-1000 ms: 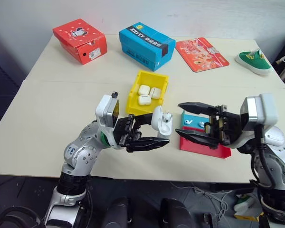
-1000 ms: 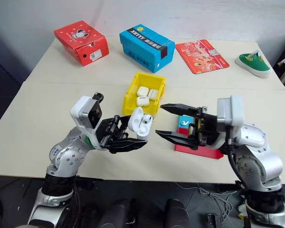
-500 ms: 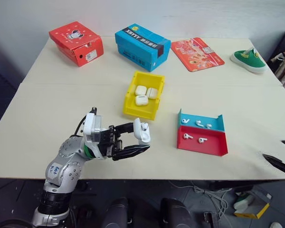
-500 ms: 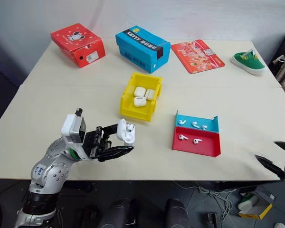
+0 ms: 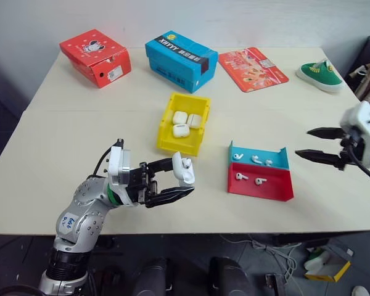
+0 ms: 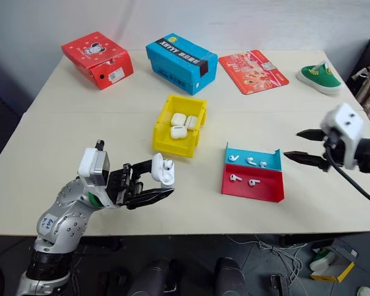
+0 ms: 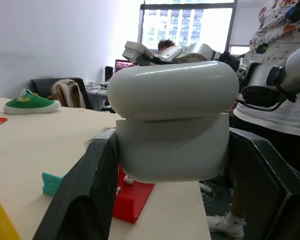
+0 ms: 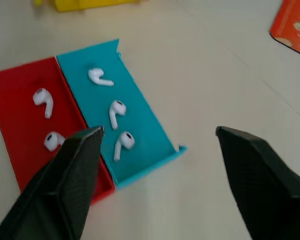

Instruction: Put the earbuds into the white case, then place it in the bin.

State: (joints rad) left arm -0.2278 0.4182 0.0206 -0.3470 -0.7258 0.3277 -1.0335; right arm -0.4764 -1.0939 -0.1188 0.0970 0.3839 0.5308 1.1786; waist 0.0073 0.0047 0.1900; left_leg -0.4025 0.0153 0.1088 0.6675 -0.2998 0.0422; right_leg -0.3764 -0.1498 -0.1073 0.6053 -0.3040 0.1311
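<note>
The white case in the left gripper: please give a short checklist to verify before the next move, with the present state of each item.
1. White case gripped by left gripper: ok.
2. Case lid open: ok; one earbud sits in it.
3. Right gripper open, holding nothing: ok.
4. Earbuds available: ok, three in the blue tray, two in the red tray.
5. Right gripper above the trays: not ok, it hangs beside them.
6. Room in the yellow bin: ok, three cases inside, front part free.

White case (image 7: pixel 172 135) clamped between left hand (image 7: pixel 175 200) fingers, lid ajar.
</note>
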